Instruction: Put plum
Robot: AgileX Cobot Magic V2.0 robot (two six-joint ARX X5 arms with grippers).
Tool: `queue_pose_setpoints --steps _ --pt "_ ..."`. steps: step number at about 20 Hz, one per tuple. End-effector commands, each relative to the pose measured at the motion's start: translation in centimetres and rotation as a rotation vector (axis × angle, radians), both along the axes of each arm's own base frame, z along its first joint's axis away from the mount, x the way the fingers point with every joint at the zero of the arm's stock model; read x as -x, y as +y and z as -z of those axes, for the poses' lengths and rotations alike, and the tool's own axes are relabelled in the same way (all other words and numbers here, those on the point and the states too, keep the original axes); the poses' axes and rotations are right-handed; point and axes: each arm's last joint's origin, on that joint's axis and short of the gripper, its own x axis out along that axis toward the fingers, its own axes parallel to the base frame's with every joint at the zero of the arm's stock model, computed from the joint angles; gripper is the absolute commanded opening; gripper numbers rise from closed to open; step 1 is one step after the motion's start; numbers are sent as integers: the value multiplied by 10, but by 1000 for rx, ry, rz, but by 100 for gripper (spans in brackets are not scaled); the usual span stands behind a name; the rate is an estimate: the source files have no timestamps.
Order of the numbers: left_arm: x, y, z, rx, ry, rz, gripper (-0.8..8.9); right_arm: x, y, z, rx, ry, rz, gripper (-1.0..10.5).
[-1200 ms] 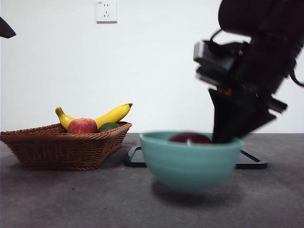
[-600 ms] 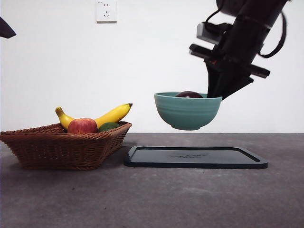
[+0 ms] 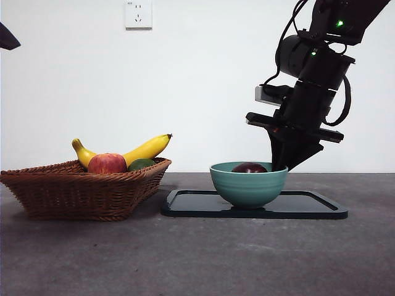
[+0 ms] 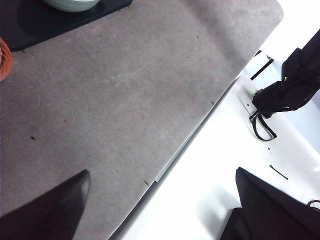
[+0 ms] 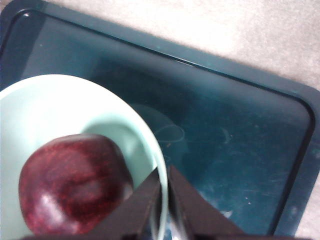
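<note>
Now the right gripper [image 5: 164, 197], pinching the bowl [image 3: 249, 183] rim, has lowered it, plum [image 3: 249, 168] inside, onto the tray [image 3: 308, 207].

The tray [image 3: 321, 209] lies on the table [image 3: 197, 259] at about three o'clock from the basket [image 3: 80, 191], just beside it. The bowl [image 3: 249, 185] stands on the tray, toward its nine o'clock half. The plum [image 3: 249, 168] sits in the bowl. The right gripper [image 5: 164, 200] is at the bowl's three o'clock rim, one jaw inside the wall and one outside. In the basket, the apple [image 3: 107, 163] lies in front of the banana [image 3: 139, 151], with another fruit [image 3: 141, 164] at the apple's three o'clock. The wall socket [image 3: 137, 13] is at twelve o'clock above the basket. The left gripper [image 4: 160, 200] hangs over the table's edge, well apart from the tray.
</note>
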Motion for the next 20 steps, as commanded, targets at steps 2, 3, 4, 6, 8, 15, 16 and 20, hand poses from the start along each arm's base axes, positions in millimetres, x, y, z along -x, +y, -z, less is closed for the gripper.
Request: queue_pose_setpoints --steps 2,3,4,6,8,15,16,20 --pt "-1 -1 -3 8 -20 20 464 -5 4 2 0 3 -17 6" --pt "-1 -1 -3 8 -20 20 465 -5 4 4 3 11 -18 6" --pt "-1 -1 -3 8 -19 20 464 -6 4 6 6 18 -18 6" --pt "-1 -1 -3 8 -19 20 464 -6 4 7 6 20 -18 7" --pt "-1 -1 -3 7 -19 20 464 -6 4 7 6 21 -16 71" --pt "-1 -1 -3 8 -20 20 464 9 -4 -44 -27 -92 8 204" --pt "-1 -1 -3 8 -21 20 464 18 -8 -62 -35 -127 3 204" --pt "-1 -1 -4 9 -23 20 464 78 -25 -137 -98 -240 -57 204"
